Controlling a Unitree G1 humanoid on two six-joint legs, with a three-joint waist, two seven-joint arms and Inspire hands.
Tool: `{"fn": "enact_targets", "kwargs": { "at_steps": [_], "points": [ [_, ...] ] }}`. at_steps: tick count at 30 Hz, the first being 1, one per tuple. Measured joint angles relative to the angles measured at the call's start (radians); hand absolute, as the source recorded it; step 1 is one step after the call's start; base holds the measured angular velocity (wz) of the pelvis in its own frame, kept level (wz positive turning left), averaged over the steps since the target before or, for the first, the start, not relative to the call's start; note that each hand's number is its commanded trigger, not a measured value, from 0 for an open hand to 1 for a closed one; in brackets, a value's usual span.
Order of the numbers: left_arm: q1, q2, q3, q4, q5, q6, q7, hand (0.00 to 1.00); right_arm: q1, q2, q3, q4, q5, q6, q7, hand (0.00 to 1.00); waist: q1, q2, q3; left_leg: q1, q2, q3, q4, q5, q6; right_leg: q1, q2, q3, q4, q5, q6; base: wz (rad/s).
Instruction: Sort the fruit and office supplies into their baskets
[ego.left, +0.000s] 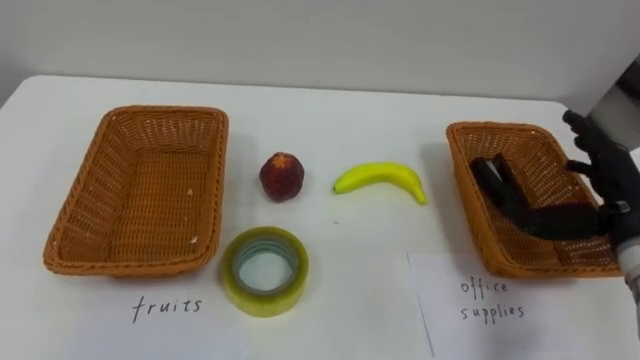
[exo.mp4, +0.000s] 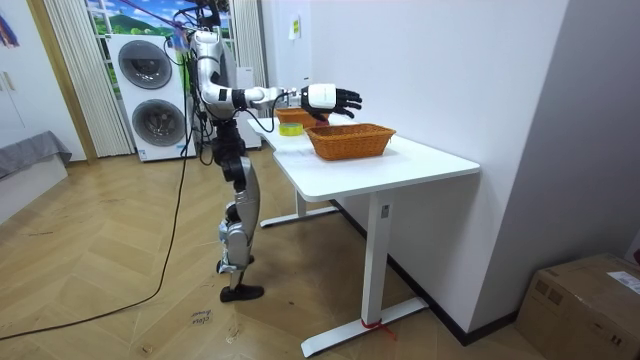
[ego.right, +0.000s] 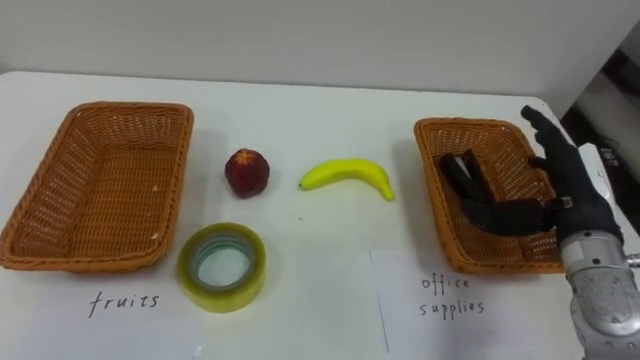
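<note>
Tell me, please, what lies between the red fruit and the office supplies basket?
The banana lies there, on the white table, touching neither the red fruit nor the basket; both eye views show it.

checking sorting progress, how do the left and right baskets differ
The left basket holds nothing; the right basket holds a dark item. The right robot hand hovers open above the right basket; nothing is above the left basket. Both are rectangular brown wicker baskets on the white table.
</note>
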Motion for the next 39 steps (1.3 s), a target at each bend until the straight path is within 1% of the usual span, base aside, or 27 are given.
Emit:
{"fn": "enact_targets", "kwargs": {
  "at_steps": [3,16,17,18,20,24,27,30,33,35,39],
  "points": [
    [0.001,0.0,0.0,0.002,0.0,0.0,0.0,0.0,0.0,0.0,0.023,0.0,-0.01,0.0,0.001,0.0,0.0,-0.002,-0.0007,0.001,0.0,0.0,0.0,0.0,0.0,0.001,0.0,0.0,0.0,0.0,0.0,0.0],
    [0.004,0.0,0.0,0.003,0.0,-0.002,0.001,0.0,-0.002,0.0,0.023,-0.008,-0.029,-0.002,0.0,0.0,0.001,-0.006,-0.0005,0.002,0.0,0.001,-0.004,0.0,0.0,0.006,0.001,0.001,0.001,0.0,0.0,0.0],
    [0.004,0.0,0.0,0.003,-0.001,-0.002,0.001,0.0,-0.003,0.0,0.023,-0.012,-0.028,-0.002,-0.001,0.0,0.0,-0.007,0.0022,0.002,0.0,0.001,-0.004,0.0,0.0,0.011,0.001,0.0,0.001,0.0,0.0,0.0],
    [0.004,0.0,0.0,0.003,-0.001,-0.002,0.001,0.0,-0.003,0.0,0.023,-0.014,-0.027,-0.002,-0.001,0.0,0.0,-0.008,0.0023,0.003,0.0,0.0,-0.004,0.0,0.0,0.012,0.001,0.001,0.001,0.0,0.0,0.0],
    [0.004,-0.001,-0.001,0.003,-0.001,-0.002,0.001,0.0,-0.003,0.0,0.023,-0.044,-0.015,-0.002,-0.013,0.0,0.002,-0.009,0.0029,0.002,0.0,0.001,-0.004,0.0,0.0,0.011,0.001,0.011,0.002,0.0,0.0,0.0],
    [0.0,0.0,-0.001,0.002,0.0,-0.002,0.001,0.0,-0.017,0.0,0.023,-0.088,0.016,-0.015,-0.056,0.0,0.002,-0.009,0.0042,0.002,0.0,0.002,-0.003,0.0,0.0,0.009,0.001,0.015,0.001,0.0,0.001,0.0],
    [-0.004,0.0,-0.001,-0.003,0.001,-0.002,0.0,0.0,-0.026,0.0,0.022,-0.127,0.014,-0.015,-0.083,0.0,0.004,-0.01,0.0037,-0.004,-0.001,0.002,-0.003,0.0,0.0,0.004,0.001,0.015,0.001,-0.001,0.001,0.0],
    [-0.004,0.001,0.001,-0.007,0.008,-0.006,0.0,0.0,-0.029,-0.001,0.019,-0.187,0.011,-0.017,-0.09,0.0,0.012,-0.008,0.004,-0.008,-0.001,0.002,-0.004,0.0,0.0,-0.001,0.001,0.016,0.002,-0.001,0.001,0.0],
    [-0.01,0.002,0.001,-0.007,0.01,-0.009,0.002,0.0,-0.031,-0.001,0.02,-0.245,0.019,-0.029,-0.097,0.0,0.027,-0.005,0.0041,-0.006,-0.001,0.002,-0.004,0.0,0.0,-0.001,0.002,0.014,0.002,-0.001,0.001,0.0],
    [-0.012,0.002,0.001,-0.007,0.009,-0.015,0.007,0.0,-0.048,-0.001,0.033,-0.254,0.031,-0.039,-0.097,0.0,0.043,-0.003,0.0044,-0.001,-0.001,0.002,-0.004,0.0,0.0,0.002,0.002,0.013,0.003,-0.001,0.001,0.0],
    [-0.011,-0.002,-0.001,-0.007,0.01,-0.017,0.009,0.0,-0.06,-0.001,0.08,-0.254,0.049,-0.039,-0.087,0.0,0.057,0.004,0.0047,-0.002,-0.001,0.001,-0.005,0.0,0.0,0.003,0.001,0.007,0.004,-0.001,0.001,0.0]
  ]
}}
